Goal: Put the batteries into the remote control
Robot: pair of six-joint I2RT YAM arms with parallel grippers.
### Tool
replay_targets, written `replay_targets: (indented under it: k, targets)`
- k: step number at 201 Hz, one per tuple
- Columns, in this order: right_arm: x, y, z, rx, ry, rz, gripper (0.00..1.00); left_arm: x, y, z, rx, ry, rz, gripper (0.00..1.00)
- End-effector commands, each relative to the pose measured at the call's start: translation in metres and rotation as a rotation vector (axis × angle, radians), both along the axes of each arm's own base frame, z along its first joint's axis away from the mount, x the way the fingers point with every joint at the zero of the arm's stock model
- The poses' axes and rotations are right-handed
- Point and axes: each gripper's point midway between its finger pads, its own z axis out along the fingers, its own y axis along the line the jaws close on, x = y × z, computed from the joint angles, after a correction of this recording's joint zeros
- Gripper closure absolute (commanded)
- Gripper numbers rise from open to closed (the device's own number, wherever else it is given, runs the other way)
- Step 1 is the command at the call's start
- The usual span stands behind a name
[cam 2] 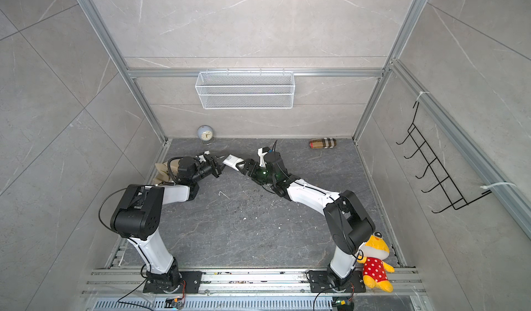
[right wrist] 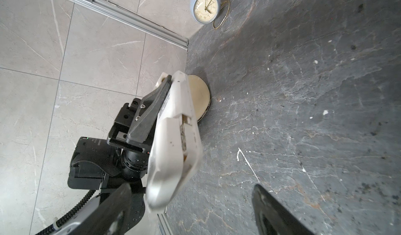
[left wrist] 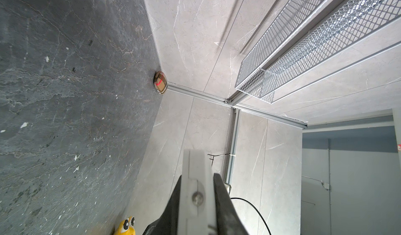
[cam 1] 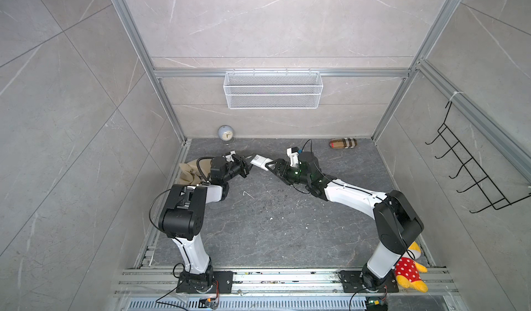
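Note:
The remote control (cam 1: 260, 161) (cam 2: 232, 160), a white oblong handset, hangs above the dark floor between my two arms. My left gripper (cam 1: 247, 163) (left wrist: 197, 177) is shut on one end of the remote (left wrist: 194, 179). Its black finger (right wrist: 149, 112) presses against the remote's flat side (right wrist: 173, 136) in the right wrist view. My right gripper (cam 1: 271, 165) (right wrist: 192, 187) is open, and the remote's other end reaches between its spread jaws, nearer one of them. A narrow gap along the remote's edge shows something speckled brown. I cannot make out the batteries.
A round blue clock (cam 1: 225, 134) (right wrist: 205, 5) stands at the back wall. A plaid pouch (cam 1: 343, 143) (left wrist: 160, 82) lies back right and a beige cloth bundle (cam 1: 189, 173) by the left arm. A wire basket (cam 1: 273, 89) hangs on the back wall, with a plush toy (cam 1: 409, 269) by the right base.

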Motion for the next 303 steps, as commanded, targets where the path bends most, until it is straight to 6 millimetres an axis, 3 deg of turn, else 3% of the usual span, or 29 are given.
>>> replay_targets:
  k: [1,83,141,198,303]
  targets:
    - [0.008,0.01,0.018,0.049,-0.03,0.001,0.15,-0.008,-0.003,0.04,-0.022,-0.117,-0.018,1.0]
    - [0.017,0.017,0.017,0.08,-0.015,-0.007,0.27,-0.012,-0.006,0.045,-0.023,-0.125,-0.024,1.0]
    - [0.024,0.014,0.011,0.097,0.013,-0.041,0.36,-0.019,-0.007,0.061,-0.028,-0.154,-0.03,1.0]
    - [0.032,0.008,0.01,0.13,0.05,-0.079,0.42,-0.023,-0.01,0.06,-0.022,-0.154,-0.033,1.0]
    - [0.035,0.008,0.011,0.123,0.109,-0.096,0.42,-0.028,-0.012,0.049,-0.004,-0.129,-0.028,1.0]
